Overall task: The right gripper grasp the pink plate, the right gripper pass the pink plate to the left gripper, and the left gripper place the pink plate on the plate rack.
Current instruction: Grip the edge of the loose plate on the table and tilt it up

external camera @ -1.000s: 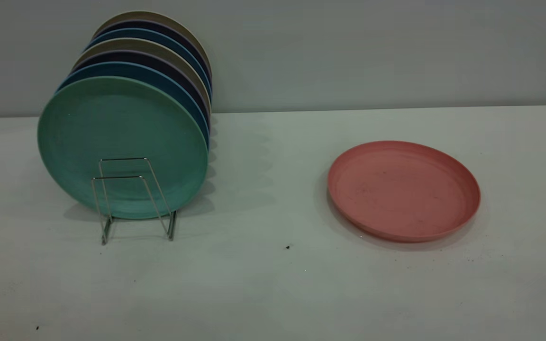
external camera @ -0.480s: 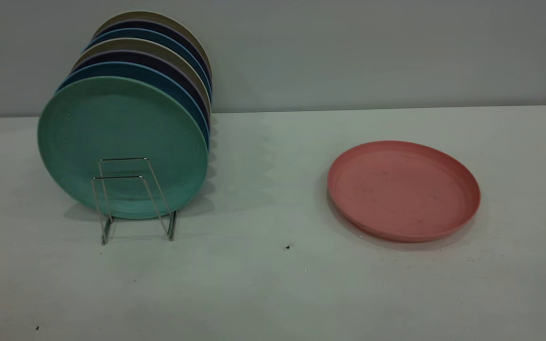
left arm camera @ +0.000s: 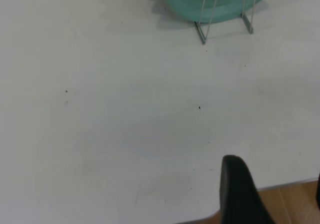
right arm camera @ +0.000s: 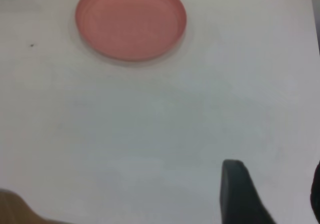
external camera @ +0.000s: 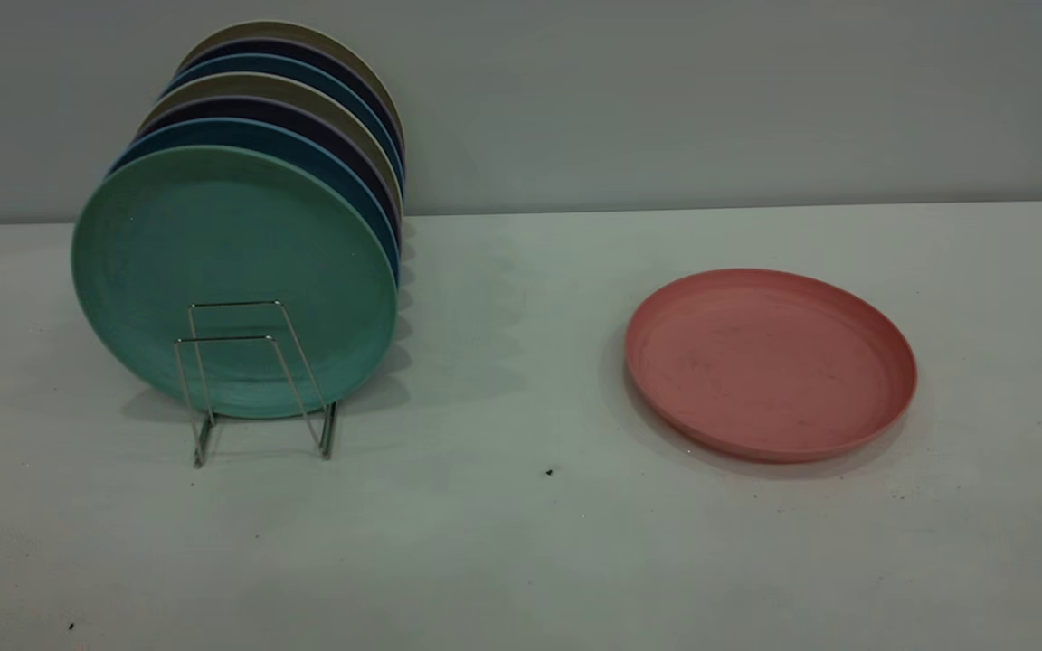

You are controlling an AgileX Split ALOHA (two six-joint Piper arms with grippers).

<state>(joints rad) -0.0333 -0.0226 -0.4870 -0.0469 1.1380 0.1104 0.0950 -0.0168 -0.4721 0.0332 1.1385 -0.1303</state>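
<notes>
The pink plate (external camera: 770, 363) lies flat on the white tabletop (external camera: 521, 542), rim up, at about 3 o'clock in the exterior view, with nothing touching it. Well apart from it, at about 9 o'clock, stands the plate rack (external camera: 254, 380), a thin silver wire frame whose two front loops are bare. Behind those loops a green plate (external camera: 232, 244) stands upright on edge, and behind it sit more plates in dark blue, navy and beige (external camera: 304, 99), packed one after another toward the wall. Neither arm shows in the exterior view. In the left wrist view the left gripper (left arm camera: 272, 194) hangs above the near edge of the tabletop, one black finger (left arm camera: 240, 194) visible and a sliver of the other at the frame edge, the two parted and holding nothing; the rack's feet and the green plate's lower rim lie well ahead of it. In the right wrist view the right gripper (right arm camera: 272, 196) likewise hovers over bare tabletop, fingers (right arm camera: 240, 194) spread and empty, with the pink plate well ahead.
</notes>
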